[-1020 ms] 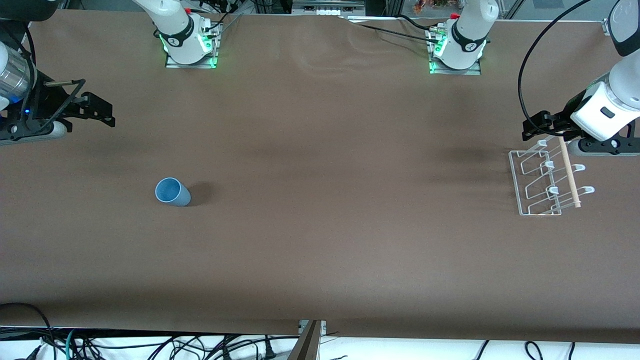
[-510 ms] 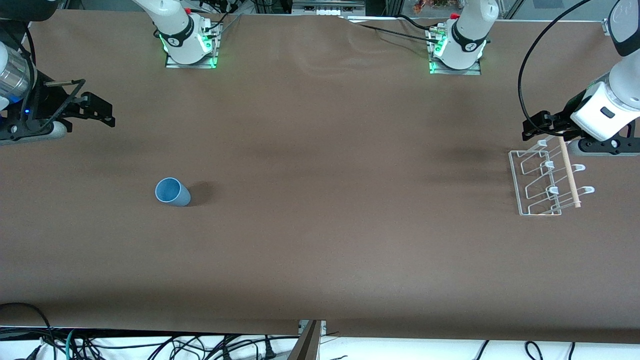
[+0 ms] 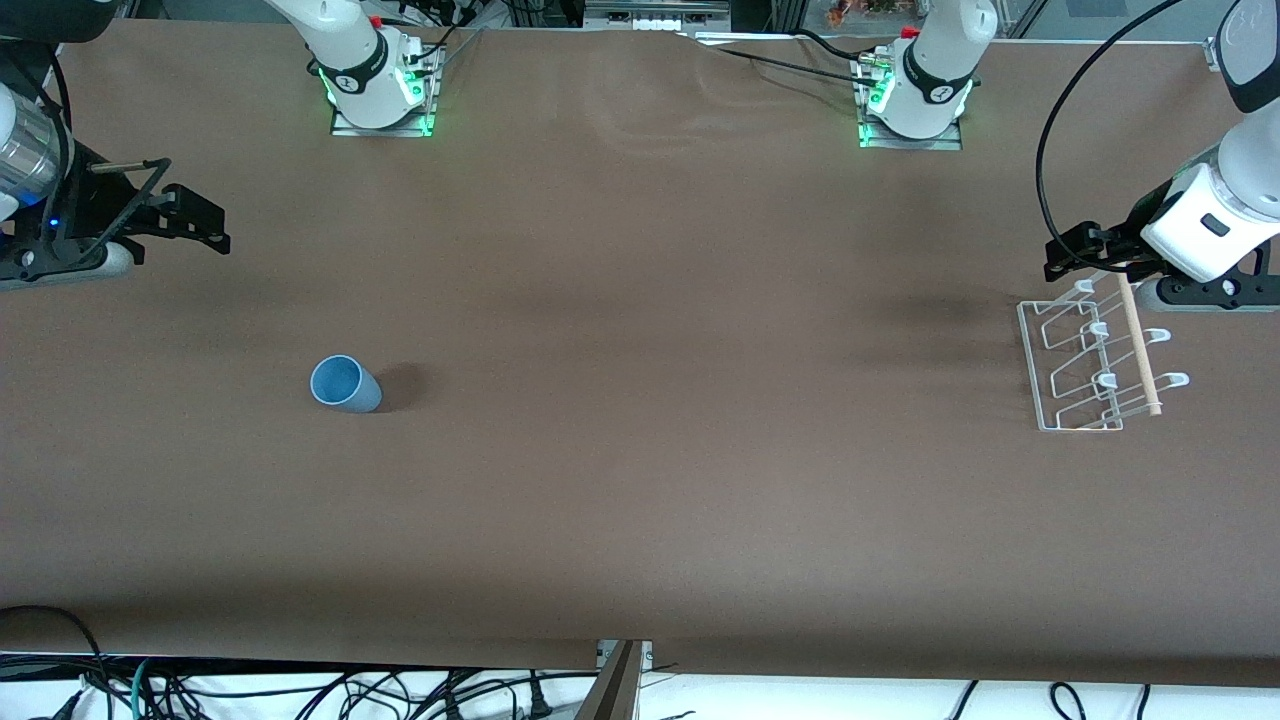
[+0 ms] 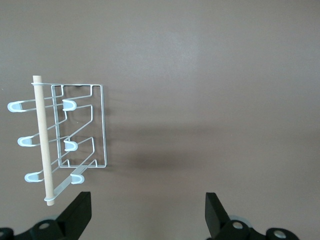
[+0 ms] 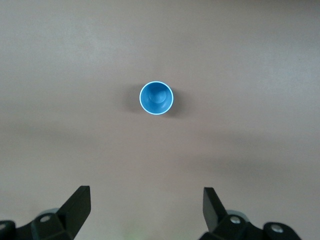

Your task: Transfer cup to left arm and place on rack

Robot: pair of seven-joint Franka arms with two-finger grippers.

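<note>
The light-blue cup (image 3: 344, 384) stands upright on the brown table toward the right arm's end; the right wrist view shows it from above (image 5: 156, 98), mouth up. My right gripper (image 3: 195, 225) is open and empty, high over the table at that end, well apart from the cup; it also shows in the right wrist view (image 5: 146, 205). The white wire rack (image 3: 1090, 362) with its wooden dowel (image 3: 1138, 345) lies at the left arm's end and shows in the left wrist view (image 4: 80, 127). My left gripper (image 3: 1075, 252) hangs open and empty over the rack's edge, seen too in the left wrist view (image 4: 148, 210).
The two arm bases (image 3: 375, 85) (image 3: 915, 95) stand along the table's edge farthest from the front camera. Cables (image 3: 300, 695) hang below the table's near edge.
</note>
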